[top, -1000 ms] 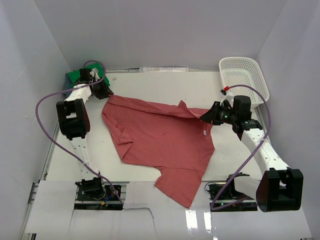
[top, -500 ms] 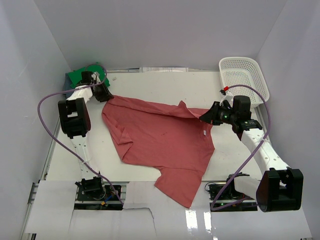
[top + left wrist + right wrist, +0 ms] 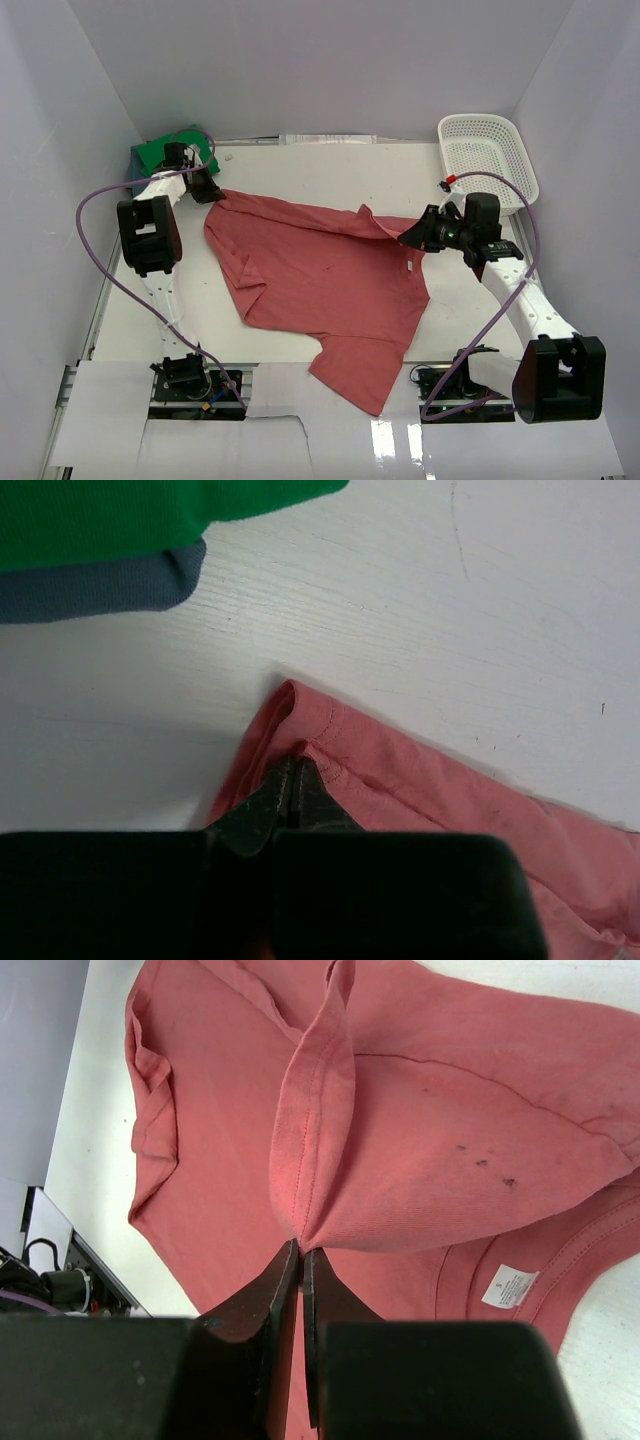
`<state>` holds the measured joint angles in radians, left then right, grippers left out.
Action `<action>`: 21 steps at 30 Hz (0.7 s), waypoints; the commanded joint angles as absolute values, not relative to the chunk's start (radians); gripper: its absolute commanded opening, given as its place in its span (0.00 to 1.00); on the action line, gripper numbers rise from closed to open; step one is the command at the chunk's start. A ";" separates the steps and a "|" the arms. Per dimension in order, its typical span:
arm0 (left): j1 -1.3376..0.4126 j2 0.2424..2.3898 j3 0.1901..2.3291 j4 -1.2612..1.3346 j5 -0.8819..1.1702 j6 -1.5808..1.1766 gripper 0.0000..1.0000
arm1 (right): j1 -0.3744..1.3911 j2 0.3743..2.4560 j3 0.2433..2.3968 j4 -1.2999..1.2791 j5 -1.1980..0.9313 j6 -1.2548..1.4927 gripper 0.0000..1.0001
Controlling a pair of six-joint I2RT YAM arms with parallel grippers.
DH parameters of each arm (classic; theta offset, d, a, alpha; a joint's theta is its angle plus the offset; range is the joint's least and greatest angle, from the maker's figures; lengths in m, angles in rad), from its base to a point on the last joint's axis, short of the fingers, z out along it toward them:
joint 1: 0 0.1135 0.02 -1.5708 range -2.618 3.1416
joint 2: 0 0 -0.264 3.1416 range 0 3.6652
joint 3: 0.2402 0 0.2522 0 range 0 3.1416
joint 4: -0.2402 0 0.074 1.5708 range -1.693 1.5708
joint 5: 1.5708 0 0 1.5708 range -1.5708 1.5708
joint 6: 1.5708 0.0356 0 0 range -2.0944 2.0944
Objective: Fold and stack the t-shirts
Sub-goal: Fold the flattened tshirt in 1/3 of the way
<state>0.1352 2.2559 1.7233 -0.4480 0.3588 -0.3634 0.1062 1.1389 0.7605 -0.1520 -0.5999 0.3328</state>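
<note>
At the desk's far side, my left claw and right claw each pinch the red shirt, stretched between them.

The top external view looks down from high above and behind the arm bases, far enough off to take in the whole table. The left wrist view sits close over the left gripper, facing down at the table's far left corner, where the green t-shirt and blue-grey t-shirt lie. The right wrist view looks along the right gripper, close to the cloth. All three views share the brick-red t-shirt.
</note>
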 commanded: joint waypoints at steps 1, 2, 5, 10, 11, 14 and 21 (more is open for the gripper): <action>0.129 2.237 1.743 -0.457 0.377 -0.360 0.00 | 0.109 1.146 0.752 -0.112 -0.620 0.336 0.08; 0.129 2.230 1.741 -0.457 0.377 -0.364 0.00 | 0.109 1.147 0.752 -0.112 -0.618 0.334 0.08; 0.130 2.215 1.735 -0.453 0.380 -0.367 0.00 | 0.109 1.147 0.752 -0.112 -0.615 0.334 0.08; 0.130 2.183 1.718 -0.434 0.388 -0.374 0.00 | 0.110 1.141 0.756 -0.118 -0.614 0.334 0.08; 0.130 2.178 1.717 -0.431 0.388 -0.371 0.00 | 0.110 1.138 0.758 -0.123 -0.612 0.334 0.08; 0.132 2.161 1.715 -0.428 0.385 -0.367 0.00 | 0.110 1.134 0.764 -0.129 -0.609 0.331 0.08; 0.130 2.151 1.717 -0.431 0.399 -0.365 0.00 | 0.110 1.134 0.767 -0.132 -0.611 0.330 0.08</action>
<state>0.1352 2.2444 1.7226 -0.4408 0.3710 -0.3672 0.1062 1.1484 0.7544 -0.1516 -0.6018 0.3328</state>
